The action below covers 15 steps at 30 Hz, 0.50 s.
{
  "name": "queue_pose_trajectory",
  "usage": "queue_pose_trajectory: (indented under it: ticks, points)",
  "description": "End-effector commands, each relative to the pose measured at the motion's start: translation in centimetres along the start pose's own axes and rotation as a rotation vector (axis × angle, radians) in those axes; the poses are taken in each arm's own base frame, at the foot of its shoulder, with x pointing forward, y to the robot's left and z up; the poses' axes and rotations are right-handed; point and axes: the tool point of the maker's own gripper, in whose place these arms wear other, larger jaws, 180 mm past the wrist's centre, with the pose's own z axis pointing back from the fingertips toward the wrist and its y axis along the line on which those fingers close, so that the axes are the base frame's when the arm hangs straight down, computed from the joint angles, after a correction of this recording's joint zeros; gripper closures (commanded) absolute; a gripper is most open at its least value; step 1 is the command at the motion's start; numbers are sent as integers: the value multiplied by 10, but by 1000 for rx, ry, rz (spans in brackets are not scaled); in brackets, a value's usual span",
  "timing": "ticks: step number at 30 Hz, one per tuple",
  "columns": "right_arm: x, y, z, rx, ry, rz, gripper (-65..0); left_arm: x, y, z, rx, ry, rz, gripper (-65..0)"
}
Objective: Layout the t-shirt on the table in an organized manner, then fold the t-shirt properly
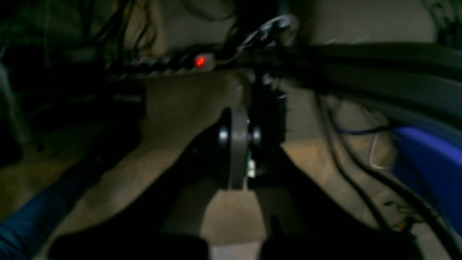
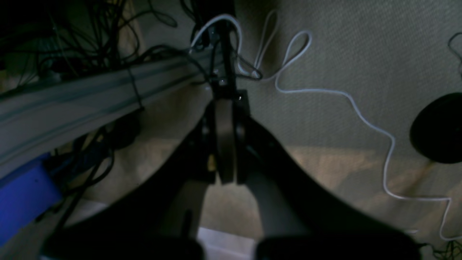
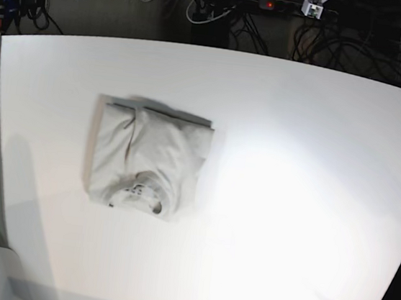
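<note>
T-shirt [image 3: 145, 158], light grey-beige and folded into a compact rectangle, lies on the white table [image 3: 303, 205] left of centre in the base view, its round neck toward the lower edge of the frame and a straight fold along its upper edge. No arm shows above the tabletop. Both wrist cameras look onto dim carpeted floor. In the left wrist view the left gripper [image 1: 238, 144] sits at centre frame with its fingers pressed together on nothing, a power strip with a red light [image 1: 199, 61] above it and a blue object [image 1: 429, 162] at right. In the right wrist view the right gripper [image 2: 225, 144] is likewise closed and empty; a white cable [image 2: 361, 115] snakes across the carpet at right and a blue box [image 2: 21, 195] shows at lower left.
</note>
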Motion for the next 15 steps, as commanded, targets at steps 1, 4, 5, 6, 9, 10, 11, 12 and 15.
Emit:
queue_pose_trajectory:
  ticks: [1,4,5,6,9,10,11,12,15]
  points:
    - [4,-2,3,5,-14,3,0,-8,12,0,8,18,8,-1]
    - [12,0,-3,13,-22,-3,0,-21,27,-14,21,75,39,-1]
    - [12,1,-6,18,-15,-15,0,-20,32,-18,26,70,46,-1]
    - [11,2,-10,23,-6,-30,0,-20,37,-20,36,68,53,-1]
    - [11,-3,-16,24,10,-78,0,-22,44,-30,42,56,85,-1]
    - [12,-1,-18,28,-4,-97,0,-24,44,-33,41,59,94,-1]
    - [13,-1,-20,30,-27,-113,0,-23,46,-36,43,58,104,-1]
    - [15,-1,-20,32,-46,-112,0,-22,52,-38,50,61,109,-1]
    - [3,-15,-25,-82,-31,-41,0,-17,53,-45,49,66,141,-1]
